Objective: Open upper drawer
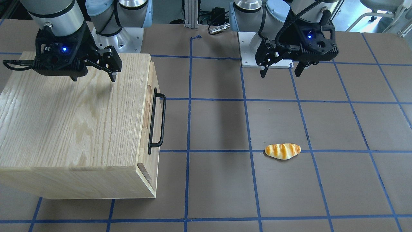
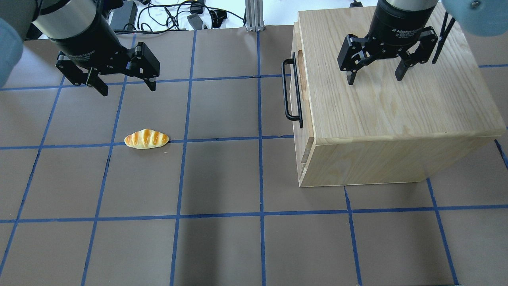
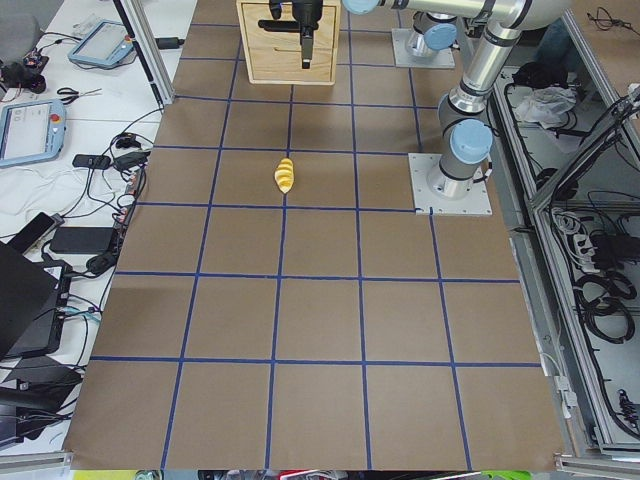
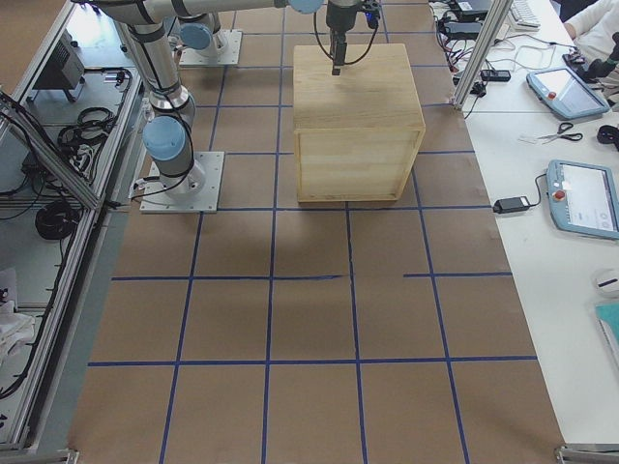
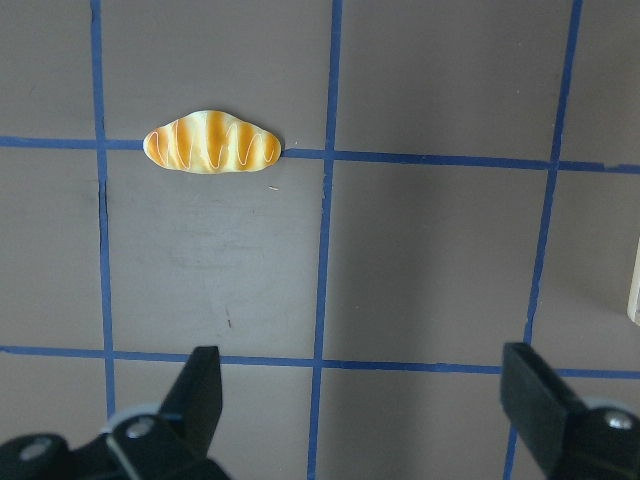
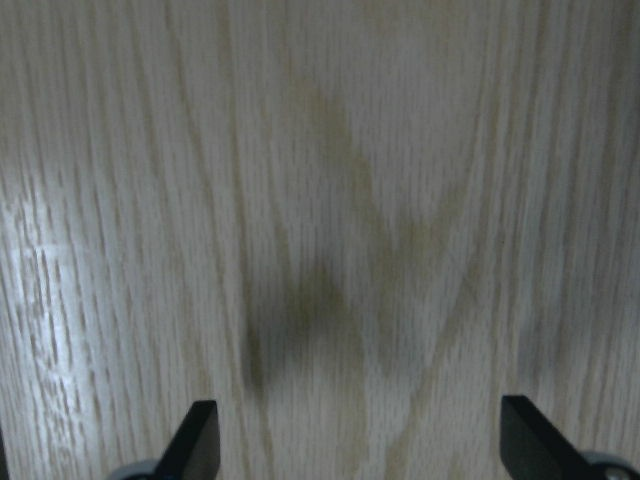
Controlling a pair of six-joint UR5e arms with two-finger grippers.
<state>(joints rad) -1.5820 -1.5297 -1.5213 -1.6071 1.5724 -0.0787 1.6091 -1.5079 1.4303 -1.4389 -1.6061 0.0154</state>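
Surface: you have a table [image 2: 222, 178] under brown matting, squared off with blue tape; a bread roll [image 2: 146, 139] lies on a tape line in the robot's left half.
Room: white benches [image 3: 90, 110] with tablets [image 3: 30, 130] and cables run along the side across from the robot.
Cabinet: the oak-grain cabinet [image 2: 397, 103] stands in the robot's right half, its front turned toward the table's middle.
Upper drawer: your upper drawer [image 1: 155, 77] sits at the top of that front, its black handle [image 2: 291, 91] sticking out and the cut-out [image 2: 300, 71] showing in its upper edge; the panel lies close against the body.
Left gripper: the left gripper [image 2: 128, 89] hangs over bare matting, fingers spread wide, well apart from the cabinet.
Right gripper: the right gripper [image 2: 375, 79] hangs above the cabinet's top, fingers spread wide.
Hard to see: from above you get only the drawer front's top edge; the left-end view shows the front small and partly behind the left arm; the right wrist view gives only wood grain.
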